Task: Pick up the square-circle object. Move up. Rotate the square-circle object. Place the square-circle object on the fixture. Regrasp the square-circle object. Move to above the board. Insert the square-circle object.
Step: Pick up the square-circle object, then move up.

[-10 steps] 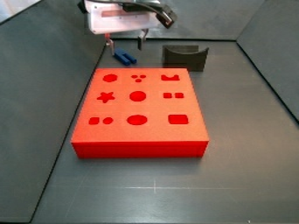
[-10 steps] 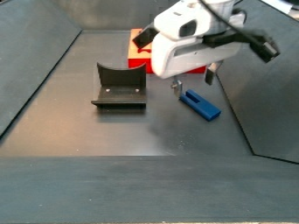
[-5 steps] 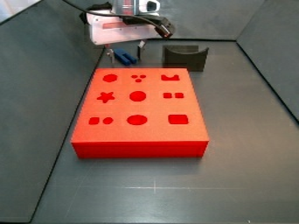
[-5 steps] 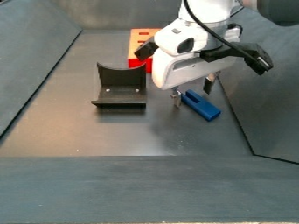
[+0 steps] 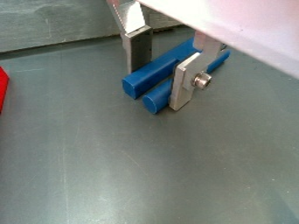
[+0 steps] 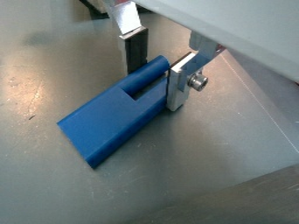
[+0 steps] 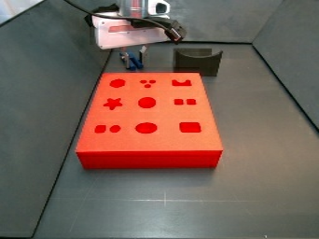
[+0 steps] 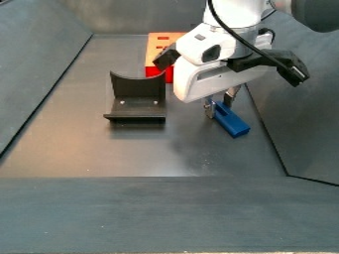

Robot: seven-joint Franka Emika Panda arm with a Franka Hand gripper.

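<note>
In both side views the end effector (image 7: 131, 58) (image 8: 223, 102) hid part of the square-circle object (image 7: 130, 63) (image 8: 233, 121) — whether the fingers touched it could not be told. In one of them the board (image 8: 162, 45) was largely hidden — only a corner showed.

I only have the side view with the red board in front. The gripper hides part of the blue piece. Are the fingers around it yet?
Observer: Yes. In both wrist views the gripper has one finger on each side of the square-circle object, which lies flat on the floor.
Operator: Closed on it?
Observer: Can't confirm. In a wrist view one finger looks to be against the piece's side, while the other finger seems to stand a little off it.
Operator: Where's the fixture relative to that?
Observer: In a side view the fixture stands empty on the floor, apart from the piece, with the board behind both.
</note>
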